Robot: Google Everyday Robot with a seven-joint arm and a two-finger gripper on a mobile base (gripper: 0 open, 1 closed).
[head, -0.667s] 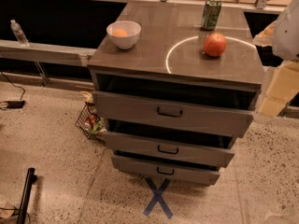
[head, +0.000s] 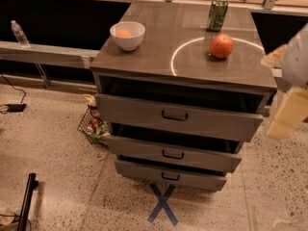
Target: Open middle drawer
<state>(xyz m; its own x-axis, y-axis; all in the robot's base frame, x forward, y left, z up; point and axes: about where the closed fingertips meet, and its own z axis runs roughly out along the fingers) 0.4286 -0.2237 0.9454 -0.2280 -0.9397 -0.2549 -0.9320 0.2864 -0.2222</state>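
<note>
The gripper (head: 288, 110) hangs beside the right edge of the cabinet (head: 159, 57), open or closed I cannot tell, and the middle drawer (head: 144, 149), second from the cabinet top, lies lower and leftward, its handle (head: 173, 154) lying sideways.
</note>
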